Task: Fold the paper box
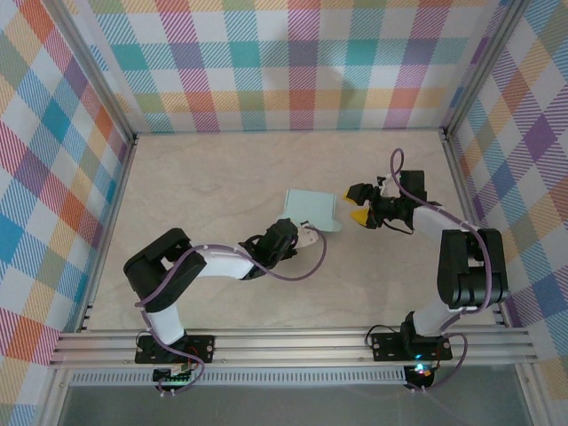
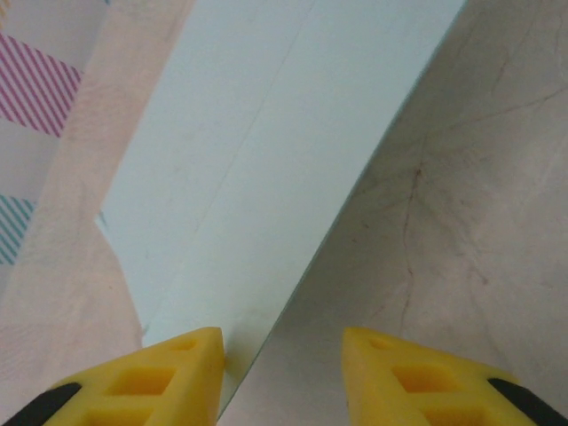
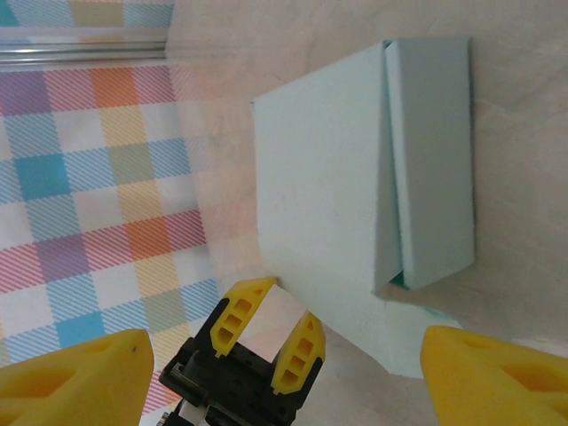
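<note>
The paper box is pale mint card lying flat at the middle of the table. In the right wrist view the paper box has a long flap folded over along its right side. My left gripper is at the box's near edge, jaws apart. In its wrist view the left gripper straddles the card's edge, and the left fingertip touches the card without clamping it. My right gripper stands wide open just right of the box. It looks across at the left gripper.
The bare marble-patterned table is walled by plaid panels at the back and on both sides. Aluminium rails run along the near edge where the arm bases sit. A purple cable loops beside the left wrist.
</note>
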### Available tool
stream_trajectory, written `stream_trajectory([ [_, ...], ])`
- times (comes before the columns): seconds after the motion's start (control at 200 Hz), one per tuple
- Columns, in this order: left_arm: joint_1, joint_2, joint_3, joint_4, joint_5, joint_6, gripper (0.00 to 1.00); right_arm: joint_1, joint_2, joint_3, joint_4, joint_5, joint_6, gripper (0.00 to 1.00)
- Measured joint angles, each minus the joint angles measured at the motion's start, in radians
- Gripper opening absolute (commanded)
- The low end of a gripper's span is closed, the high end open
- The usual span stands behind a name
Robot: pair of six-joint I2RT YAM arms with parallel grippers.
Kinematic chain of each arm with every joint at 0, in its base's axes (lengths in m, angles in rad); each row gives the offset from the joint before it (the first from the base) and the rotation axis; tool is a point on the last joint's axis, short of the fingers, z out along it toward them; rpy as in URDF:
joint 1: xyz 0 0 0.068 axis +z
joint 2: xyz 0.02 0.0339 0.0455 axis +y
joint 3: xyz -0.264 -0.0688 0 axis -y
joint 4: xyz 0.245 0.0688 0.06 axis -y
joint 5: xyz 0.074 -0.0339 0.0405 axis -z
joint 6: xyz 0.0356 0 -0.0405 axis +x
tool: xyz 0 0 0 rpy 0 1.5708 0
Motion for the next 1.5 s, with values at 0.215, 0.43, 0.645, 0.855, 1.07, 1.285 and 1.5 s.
stream_trajectory([
  [0.215, 0.006, 0.005, 0.008, -0.056, 0.051, -0.051, 0.79, 0.029, 0.070, 0.046, -0.048, 0.049, -0.029, 0.78],
  [0.43, 0.027, -0.134, 0.012, -0.255, 0.159, -0.132, 1.00, 0.077, 0.168, 0.135, -0.086, 0.098, -0.057, 0.78],
  [0.645, 0.181, -0.340, 0.019, -0.369, 0.399, -0.356, 0.99, 0.095, 0.239, 0.167, -0.103, 0.122, -0.071, 0.73],
  [0.855, 0.414, -0.217, 0.259, -0.436, 0.570, -0.737, 0.79, 0.106, 0.308, 0.246, -0.176, 0.134, -0.143, 0.59],
  [1.07, 0.477, 0.089, 0.527, -0.519, 0.694, -0.968, 0.56, 0.111, 0.385, 0.376, -0.267, 0.128, -0.249, 0.43],
  [1.285, 0.489, 0.274, 0.610, -0.608, 0.782, -1.054, 0.46, 0.114, 0.515, 0.557, -0.384, 0.105, -0.355, 0.37],
  [1.5, 0.490, 0.291, 0.607, -0.592, 0.838, -1.112, 0.36, 0.117, 0.536, 0.597, -0.434, 0.083, -0.415, 0.46],
])
